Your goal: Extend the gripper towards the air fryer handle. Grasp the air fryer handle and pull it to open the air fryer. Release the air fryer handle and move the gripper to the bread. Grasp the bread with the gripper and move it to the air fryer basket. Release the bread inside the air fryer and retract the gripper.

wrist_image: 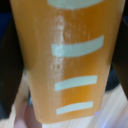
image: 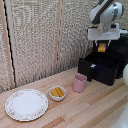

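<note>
Small golden-orange oblong bread [image: 102, 48] pinched in short dark-blue-fingered white gripper [image: 102, 46], hanging above pulled-out black rectangular air fryer basket [image: 102, 68].

Held over the open drawer, apparently for dropping in; big black boxy air fryer [image: 121, 52] behind; pink cup [image: 79, 83] just beside.

The air fryer basket [image: 102, 69] stands pulled out at the right of the frame, its top open; the gripper [image: 102, 46] hangs just above that opening with the bread [image: 102, 48] between its fingers, and nothing lies between bread and basket; the air fryer [image: 121, 52] body walls off the far right; the pink cup [image: 79, 83] stands just beside the basket's lower-left corner; bowl [image: 57, 93] and plate [image: 26, 104] fill the lower left; bare table [image: 95, 107] runs along the lower right.
</note>
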Robot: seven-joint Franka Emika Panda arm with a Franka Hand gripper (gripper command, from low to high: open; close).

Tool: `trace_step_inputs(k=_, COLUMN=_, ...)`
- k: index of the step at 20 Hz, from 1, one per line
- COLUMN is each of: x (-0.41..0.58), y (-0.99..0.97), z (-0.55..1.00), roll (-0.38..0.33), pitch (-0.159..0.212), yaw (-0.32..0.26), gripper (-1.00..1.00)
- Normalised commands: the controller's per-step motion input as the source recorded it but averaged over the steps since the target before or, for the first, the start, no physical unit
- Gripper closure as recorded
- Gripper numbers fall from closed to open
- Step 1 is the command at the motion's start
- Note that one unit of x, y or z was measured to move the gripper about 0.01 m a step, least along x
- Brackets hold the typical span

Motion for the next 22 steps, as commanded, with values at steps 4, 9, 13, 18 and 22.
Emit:
trace_step_inputs(k=4, x=0.009, y=-0.12, z=-0.63, roll=0.047, pitch=-0.027, yaw=-0.044, gripper=1.00)
trace_step_inputs(k=9, x=-0.011, y=-0.06, z=-0.41, roll=0.028, pitch=-0.100, yaw=-0.305, gripper=1.00)
trace_step_inputs(k=13, x=0.000, y=-0.04, z=-0.26, roll=0.005, pitch=-0.184, yaw=-0.195, gripper=-1.00)
trace_step_inputs(k=18, x=-0.010, y=-0.11, z=-0.06, roll=0.000, pitch=-0.153, yaw=-0.015, gripper=-1.00)
trace_step_inputs(k=22, x=-0.001, y=-0.04, z=0.22, roll=-0.012, pitch=-0.030, yaw=-0.092, gripper=-1.00)
